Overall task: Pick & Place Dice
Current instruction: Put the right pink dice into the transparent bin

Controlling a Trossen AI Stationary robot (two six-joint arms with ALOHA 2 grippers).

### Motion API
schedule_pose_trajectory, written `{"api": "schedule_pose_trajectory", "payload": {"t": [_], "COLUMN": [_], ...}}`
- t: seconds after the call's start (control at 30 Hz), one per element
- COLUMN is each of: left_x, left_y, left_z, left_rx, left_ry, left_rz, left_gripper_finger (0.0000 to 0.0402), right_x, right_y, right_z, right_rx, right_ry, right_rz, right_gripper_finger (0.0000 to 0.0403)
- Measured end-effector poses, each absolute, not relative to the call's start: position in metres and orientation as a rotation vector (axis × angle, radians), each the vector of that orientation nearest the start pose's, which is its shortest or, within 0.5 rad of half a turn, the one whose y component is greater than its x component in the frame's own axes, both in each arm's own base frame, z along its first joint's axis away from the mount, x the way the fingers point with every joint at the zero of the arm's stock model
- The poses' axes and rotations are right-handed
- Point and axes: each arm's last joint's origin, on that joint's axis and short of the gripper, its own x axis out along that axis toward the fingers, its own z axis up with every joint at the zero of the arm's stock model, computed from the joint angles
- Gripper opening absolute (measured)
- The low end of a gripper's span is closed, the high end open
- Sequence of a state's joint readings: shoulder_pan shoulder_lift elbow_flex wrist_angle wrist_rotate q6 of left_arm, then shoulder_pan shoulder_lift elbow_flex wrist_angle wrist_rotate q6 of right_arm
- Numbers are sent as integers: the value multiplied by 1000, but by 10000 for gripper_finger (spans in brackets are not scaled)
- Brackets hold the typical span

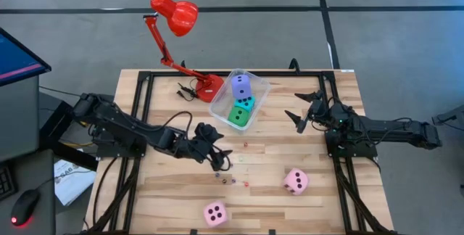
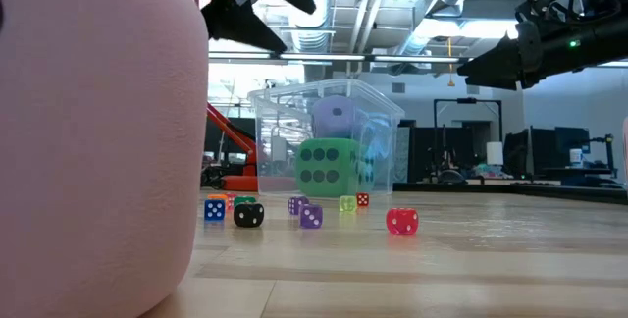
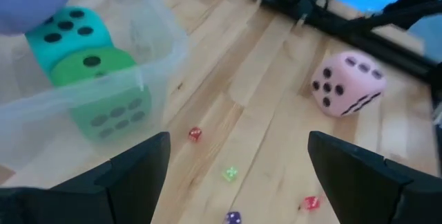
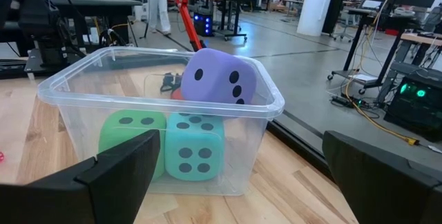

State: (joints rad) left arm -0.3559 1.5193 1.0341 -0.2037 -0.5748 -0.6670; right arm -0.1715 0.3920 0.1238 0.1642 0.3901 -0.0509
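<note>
A clear tub [image 1: 239,97] at the table's far middle holds a purple-blue die [image 4: 219,77], a cyan die [image 4: 193,146] and a green die [image 4: 131,141]. One pink die [image 1: 295,181] lies on the table at the near right. Another pink die [image 1: 215,213] lies by the near edge. Several tiny dice [image 1: 232,178] are scattered on the wood between the tub and the pink dice. My left gripper [image 1: 217,154] hangs open above the tiny dice [image 3: 230,174]. My right gripper [image 1: 301,115] stands open to the right of the tub, its fingers pointing at it.
A red desk lamp [image 1: 174,14] stands with its base [image 1: 206,86] just left of the tub. In the low view the near pink die [image 2: 88,141] fills the left side. Wood with tiny dice on it lies between the tub and the pink dice.
</note>
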Motion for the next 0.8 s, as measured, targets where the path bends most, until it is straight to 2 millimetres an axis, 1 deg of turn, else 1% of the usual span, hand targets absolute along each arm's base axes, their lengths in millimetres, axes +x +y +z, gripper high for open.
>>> {"api": "schedule_pose_trajectory", "payload": {"t": [0.1,0.27,0.37,0.63,0.8], "left_x": [310,310,310,310,311], "left_y": [-104,-111,-112,-112,-112], "left_z": [239,233,233,232,222], "left_rx": [-317,-318,-346,-346,-319], "left_ry": [542,568,577,583,632], "left_rz": [387,356,339,339,357], "left_gripper_finger": [333,333,333,333,333], "right_x": [119,119,119,119,119], "right_y": [-32,-32,-32,-32,-32], "right_z": [188,188,188,187,187], "right_rx": [-61,-61,-61,-61,-61], "right_ry": [119,119,119,119,119], "right_rz": [-558,-558,-558,-559,-559], "right_gripper_finger": [400,400,400,400,400]}}
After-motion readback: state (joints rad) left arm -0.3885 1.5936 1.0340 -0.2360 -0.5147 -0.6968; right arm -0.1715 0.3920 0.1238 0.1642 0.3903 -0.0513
